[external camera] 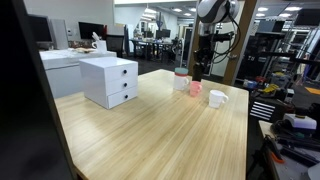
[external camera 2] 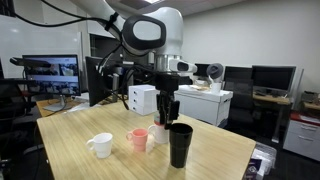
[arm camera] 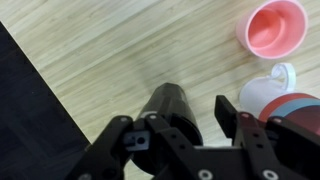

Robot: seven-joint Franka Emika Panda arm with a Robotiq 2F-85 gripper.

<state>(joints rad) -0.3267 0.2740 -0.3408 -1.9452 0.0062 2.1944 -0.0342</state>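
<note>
A tall black cup stands upright near the table's edge. My gripper hangs straight down just over its rim. In the wrist view the black cup sits beneath the left black finger of the gripper. The jaws stand apart, with a gap between the cup and the right finger, so nothing is gripped. Close beside it are a pink cup, a white mug and a white cup with red and blue stripes. All three also show in an exterior view: pink cup, white mug, striped cup.
A white three-drawer box stands further along the wooden table. The table's edge and the dark floor lie right next to the black cup. Desks with monitors surround the table.
</note>
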